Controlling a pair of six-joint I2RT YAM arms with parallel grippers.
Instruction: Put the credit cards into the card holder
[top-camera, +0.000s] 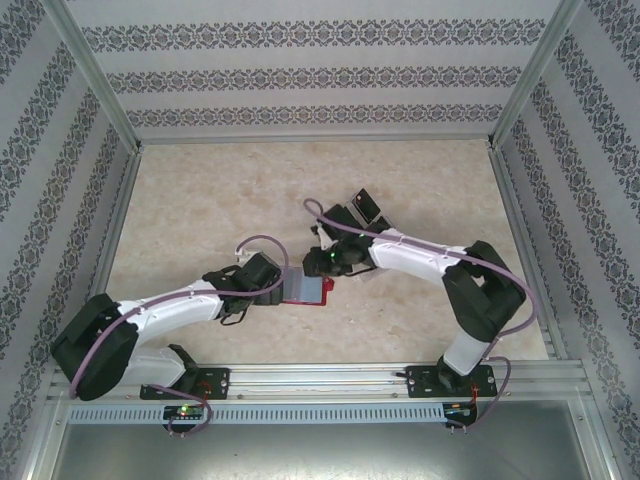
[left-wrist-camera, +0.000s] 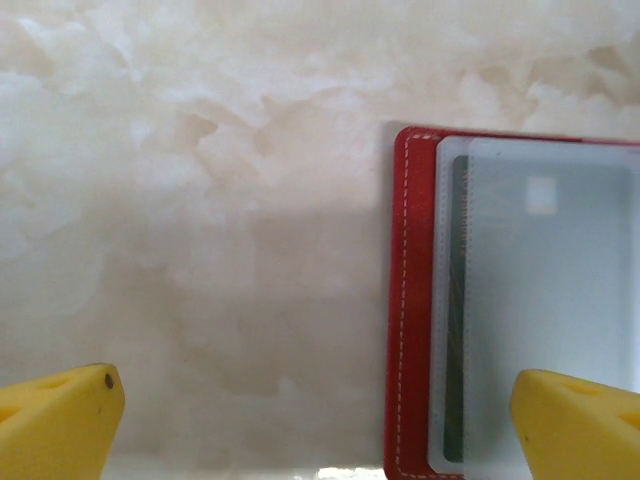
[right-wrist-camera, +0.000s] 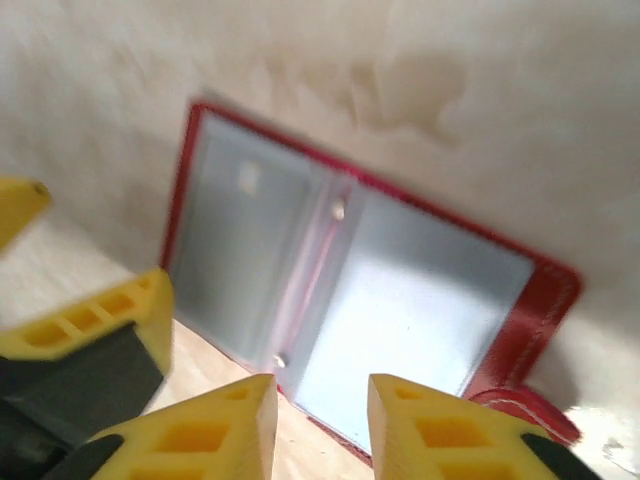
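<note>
Right gripper (right-wrist-camera: 322, 400) just beside open card holder (right-wrist-camera: 420, 290).

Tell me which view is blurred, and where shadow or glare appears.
Right wrist view: motion blur smears the open red folding wallet and its greyish clear sleeves; the right arm's yellow fingers look soft too. Left wrist view: sharp, stitching crisp, a faint shadow on the pale marble-patterned table beside the wallet. Top external view: even light, no strong glare.

Lab test cell: aluminium frame (top-camera: 320, 378), patterned wall panels (top-camera: 320, 70), marble-look tabletop (top-camera: 200, 200)
</note>
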